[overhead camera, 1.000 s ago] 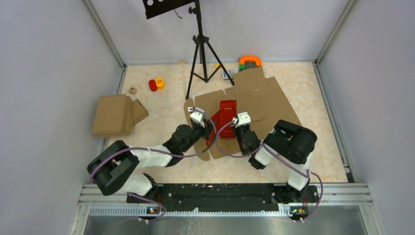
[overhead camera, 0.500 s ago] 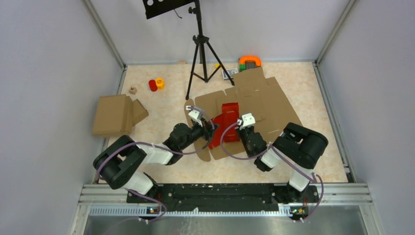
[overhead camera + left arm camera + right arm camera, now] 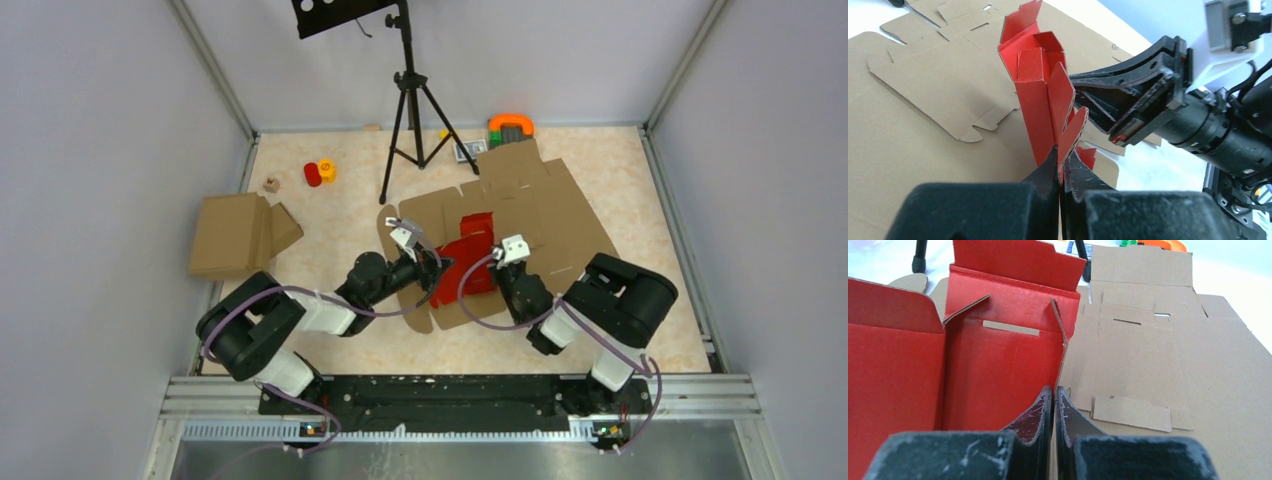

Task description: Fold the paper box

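Observation:
The red paper box (image 3: 465,252) lies part-folded on flat brown cardboard sheets (image 3: 545,205) mid-table, with both arms at it. My left gripper (image 3: 436,270) is shut on a red flap at the box's left near side. In the left wrist view that flap rises from the left gripper (image 3: 1063,154), and the paper box (image 3: 1040,95) stands up beyond it. My right gripper (image 3: 494,266) is shut on the thin right wall edge. The right wrist view shows the right gripper (image 3: 1054,390) pinching that edge, with the paper box (image 3: 998,360) open to its left.
A folded brown cardboard box (image 3: 238,234) lies at the left. A black tripod (image 3: 410,110) stands behind the sheets. Small red and yellow items (image 3: 320,172) and an orange-green object (image 3: 510,126) sit near the back wall. The right arm's gripper body (image 3: 1148,95) shows beside the box.
The right arm has shifted slightly right and nearer, moving the box's right side with it. The left arm has shifted slightly right. The red box now looks wider and lower.

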